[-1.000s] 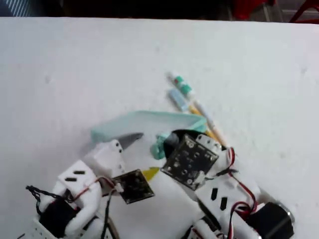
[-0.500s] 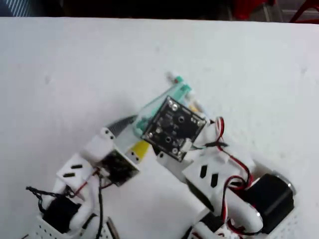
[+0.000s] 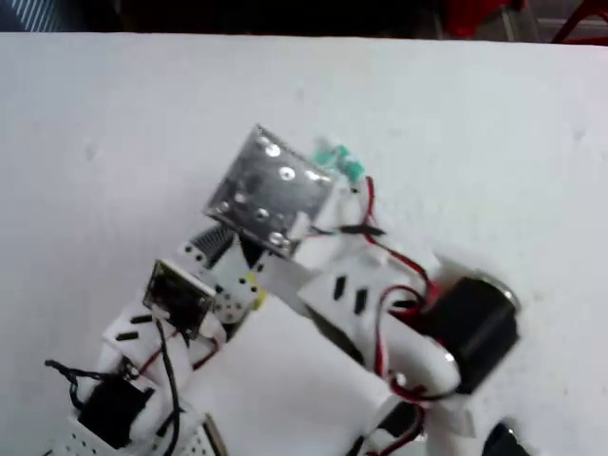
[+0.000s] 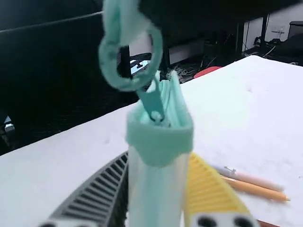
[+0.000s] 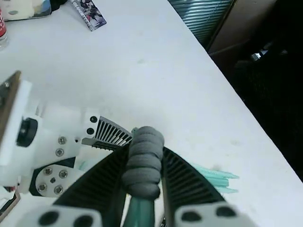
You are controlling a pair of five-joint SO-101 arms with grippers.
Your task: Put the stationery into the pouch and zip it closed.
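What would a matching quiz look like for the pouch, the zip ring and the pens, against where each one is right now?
Things:
1. pouch
2. zip ring
3. pens

Places:
A. lying on the table
B. clamped in the left pincer
C. held by the right pincer, above the pouch

Pairs: 1-B, 2-C, 3-A

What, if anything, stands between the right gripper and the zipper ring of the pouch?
Nothing visible does. The right gripper is shut on the ring, and the left gripper holds the end of the pouch.
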